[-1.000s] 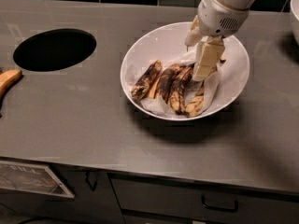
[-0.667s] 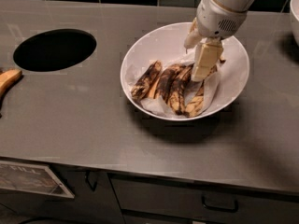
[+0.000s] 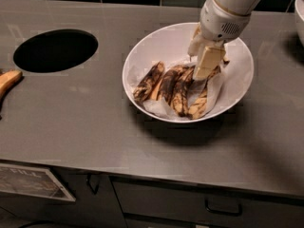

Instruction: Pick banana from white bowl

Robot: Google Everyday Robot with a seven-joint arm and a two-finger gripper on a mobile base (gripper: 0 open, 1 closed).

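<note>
- Finds the banana (image 3: 171, 87) lying inside the white bowl (image 3: 161, 42), on a thin wrapper sheet (image 3: 216, 91), not lifted at all.
- Places the tool (image 3: 205, 65) low inside the bowl, at the right end of the bunch, touching it or just beside it.
- Cannot tell the tool's state: apart, together, or clamped on the bunch.
- Judges the approach done, the grasp at most in hand, and the lift clear of the bowl's rim left to do.
- Notes a cleaner banana (image 3: 8, 80) at the left edge of the desk (image 3: 95, 127), well apart from the bowl, past a round hole (image 3: 55, 50); no part of this task.
</note>
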